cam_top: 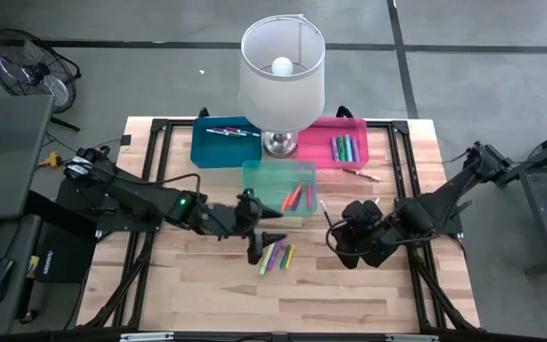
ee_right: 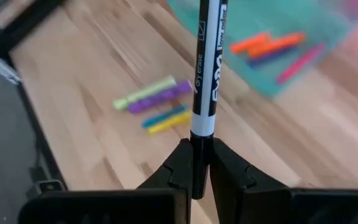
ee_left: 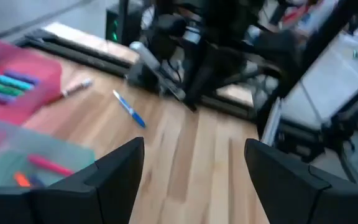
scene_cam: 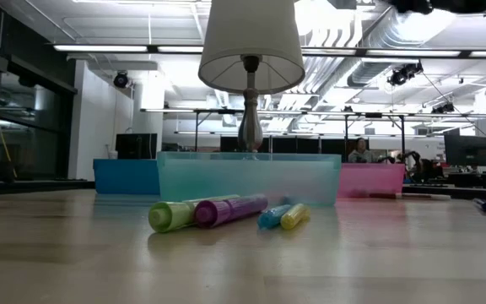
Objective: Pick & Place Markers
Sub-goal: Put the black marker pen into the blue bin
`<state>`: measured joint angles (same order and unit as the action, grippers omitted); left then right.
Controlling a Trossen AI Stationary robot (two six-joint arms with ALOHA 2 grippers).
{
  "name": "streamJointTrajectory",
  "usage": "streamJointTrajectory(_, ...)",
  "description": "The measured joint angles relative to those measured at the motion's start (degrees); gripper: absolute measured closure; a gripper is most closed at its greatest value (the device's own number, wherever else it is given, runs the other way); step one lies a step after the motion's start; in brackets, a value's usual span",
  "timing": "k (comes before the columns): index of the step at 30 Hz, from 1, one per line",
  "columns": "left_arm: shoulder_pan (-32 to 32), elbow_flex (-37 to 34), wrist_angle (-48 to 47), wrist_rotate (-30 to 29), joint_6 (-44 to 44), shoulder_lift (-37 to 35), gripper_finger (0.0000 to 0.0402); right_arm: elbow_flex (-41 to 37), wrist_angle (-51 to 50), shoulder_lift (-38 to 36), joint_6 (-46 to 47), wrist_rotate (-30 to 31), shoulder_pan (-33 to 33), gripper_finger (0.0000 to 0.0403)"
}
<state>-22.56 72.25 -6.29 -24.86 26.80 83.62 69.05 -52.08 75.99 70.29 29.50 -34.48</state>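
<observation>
We see three bins by the lamp [cam_top: 282, 66]: the teal bin [cam_top: 254, 173] in front holds orange, red and pink markers; the pink bin [cam_top: 313, 144] holds green and purple ones; the blue bin [cam_top: 212, 150] has one or two. The right gripper [ee_right: 199, 163] clenches a white dry erase marker [ee_right: 207, 62], its brand readable. The left gripper [ee_left: 194, 163], fingers spread and empty, hovers over the green, purple, blue and yellow markers [cam_top: 275, 255] lying loose before the teal bin.
</observation>
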Motion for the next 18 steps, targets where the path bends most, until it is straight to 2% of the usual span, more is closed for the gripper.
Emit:
streamJointTrajectory(3,1.76,0.09,4.14,-0.06,-0.02,-0.14,0.0126,3.31,-0.02,0.01,-4.70,2.61,0.00,0.0379)
streamJointTrajectory(10,5.80,0.11,12.11,4.04,0.05,-0.12,0.0126,10.33,2.90,0.00,-16.40,7.72,0.05,0.0379)
streamJointTrajectory(15,8.43,0.11,17.17,6.88,0.06,-0.10,0.0126,11.78,10.37,-0.04,-26.04,7.11,2.12,0.0380)
streamJointTrajectory(18,9.56,0.11,19.11,8.16,0.02,-0.10,0.0126,11.78,14.96,0.00,-30.48,4.76,4.18,0.0379)
